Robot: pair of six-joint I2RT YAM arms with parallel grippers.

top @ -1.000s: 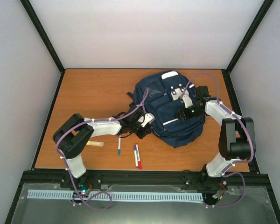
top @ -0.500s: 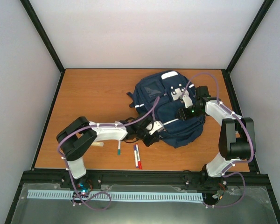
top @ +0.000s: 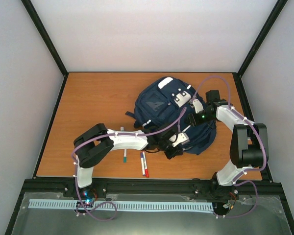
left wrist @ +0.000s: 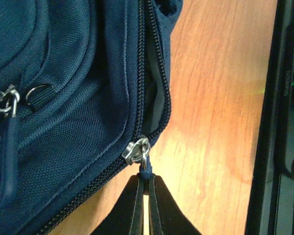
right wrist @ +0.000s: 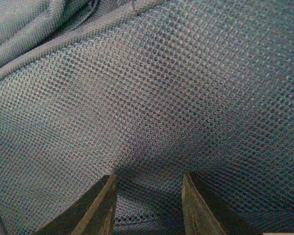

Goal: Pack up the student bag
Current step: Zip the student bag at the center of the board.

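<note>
Top external: bag [top: 161, 105] lying on counter [top: 88, 107], right of centre, toward rear. Pens [top: 143, 164] lying near front edge, left of bag, not touching it.

Left wrist: left gripper [left wrist: 145, 188] pinching blue pull [left wrist: 145, 172] hanging from silver slider [left wrist: 136, 151] at bag's edge, fingers almost meeting. Zip [left wrist: 159, 93] gaping above slider, grey lining showing.

Right wrist: right gripper [right wrist: 147, 196] pressing against mesh [right wrist: 152, 98], fingers standing part-way apart. Cannot tell whether fabric is being held.
</note>
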